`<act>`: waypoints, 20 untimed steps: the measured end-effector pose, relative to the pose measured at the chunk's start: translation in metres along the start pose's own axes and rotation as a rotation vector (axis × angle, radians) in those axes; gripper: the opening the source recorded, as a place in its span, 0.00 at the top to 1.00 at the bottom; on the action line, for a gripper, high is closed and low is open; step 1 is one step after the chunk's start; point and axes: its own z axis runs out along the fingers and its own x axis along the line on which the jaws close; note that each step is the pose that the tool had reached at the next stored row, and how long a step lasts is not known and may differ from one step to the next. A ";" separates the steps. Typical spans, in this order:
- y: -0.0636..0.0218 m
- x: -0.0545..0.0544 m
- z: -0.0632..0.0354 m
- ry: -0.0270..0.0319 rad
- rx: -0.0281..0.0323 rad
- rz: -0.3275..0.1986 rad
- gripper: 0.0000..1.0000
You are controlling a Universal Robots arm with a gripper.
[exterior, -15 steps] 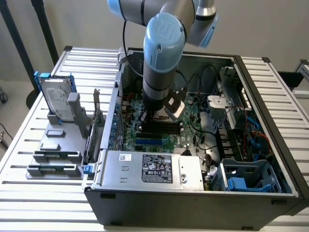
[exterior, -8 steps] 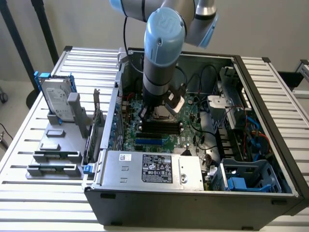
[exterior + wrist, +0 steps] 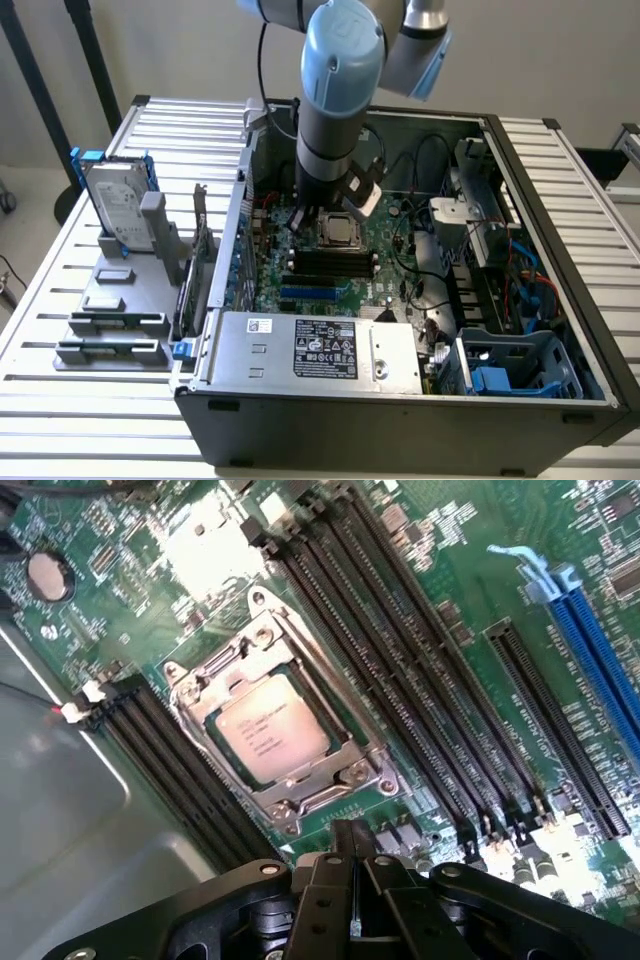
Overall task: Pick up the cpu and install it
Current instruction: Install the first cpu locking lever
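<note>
The cpu (image 3: 270,728), a small square chip with a silver top, lies flat inside the metal socket frame (image 3: 278,810) on the green motherboard (image 3: 450,600). In the exterior view the cpu (image 3: 340,232) sits in the open computer case (image 3: 400,400), just below the arm's wrist. My gripper (image 3: 352,848) hovers a short way above the board beside the socket, shut with its black fingers (image 3: 340,852) pressed together and nothing between them. It is apart from the chip.
Black memory slots (image 3: 400,670) and a blue slot (image 3: 600,670) flank the socket. A power supply (image 3: 320,350) fills the case front. On the exterior view's left, a grey rack (image 3: 125,300) holds a hard drive (image 3: 120,205) with a blue bracket. Cables (image 3: 520,270) crowd the case's right.
</note>
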 end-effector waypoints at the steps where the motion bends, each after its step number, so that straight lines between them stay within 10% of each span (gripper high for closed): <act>1: -0.0010 0.001 -0.0009 -0.0027 0.0006 -0.004 0.89; 20: -0.0143 0.020 0.0008 -0.0668 -0.0206 -0.053 0.89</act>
